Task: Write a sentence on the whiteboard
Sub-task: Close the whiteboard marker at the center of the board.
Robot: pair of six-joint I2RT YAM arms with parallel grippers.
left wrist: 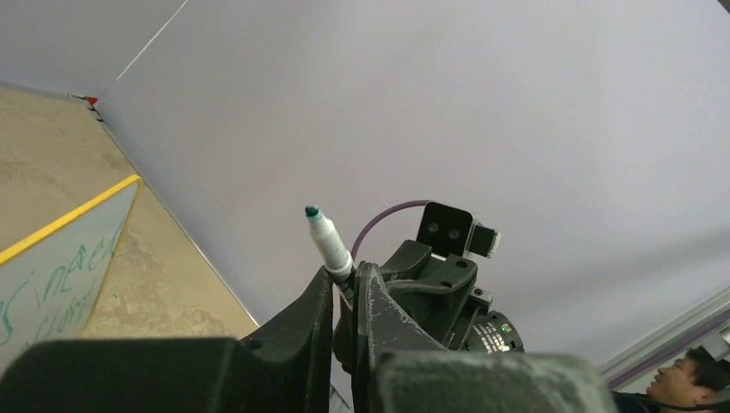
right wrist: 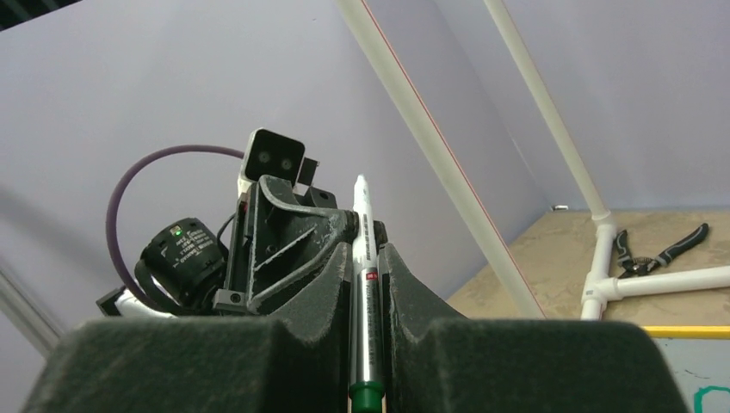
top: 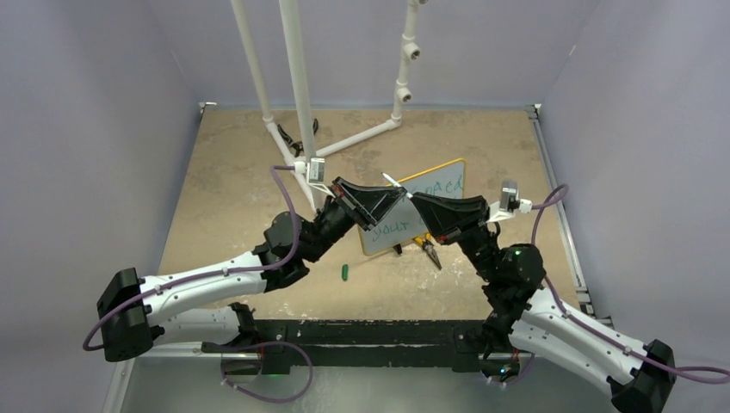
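1. Top external view, tan table (top: 232,172): a speckled surface carrying everything listed.
2. White pipe frame (top: 297,86): rises behind the whiteboard (top: 435,191), off its far-left side.
3. Yellow-rimmed whiteboard: sits skewed on the table beneath both grippers. Judged light, stiff and slick-faced, so it may skid under pen pressure. Steady it by the rim, never by the written face.
4. Black left gripper (left wrist: 344,275): above the whiteboard's middle, jaws pressed together on the marker (left wrist: 331,245) just below its tip.
5. Black right gripper (right wrist: 366,249): facing the left one over the whiteboard, pinching the same marker lower down the barrel.
6. Yellow-handled pliers (top: 430,252): at the whiteboard's near edge; whether they touch it cannot be told.
7. Green-tipped marker: uncapped, bridging both grippers. Judged light, rigid and smooth; take hold mid-barrel.
8. Handwritten sentence (top: 394,228): green lettering on the whiteboard. "your" is legible; the rest is partly hidden.
9. Small green piece (top: 344,273), likely the cap: near-left of the whiteboard, apart from it.
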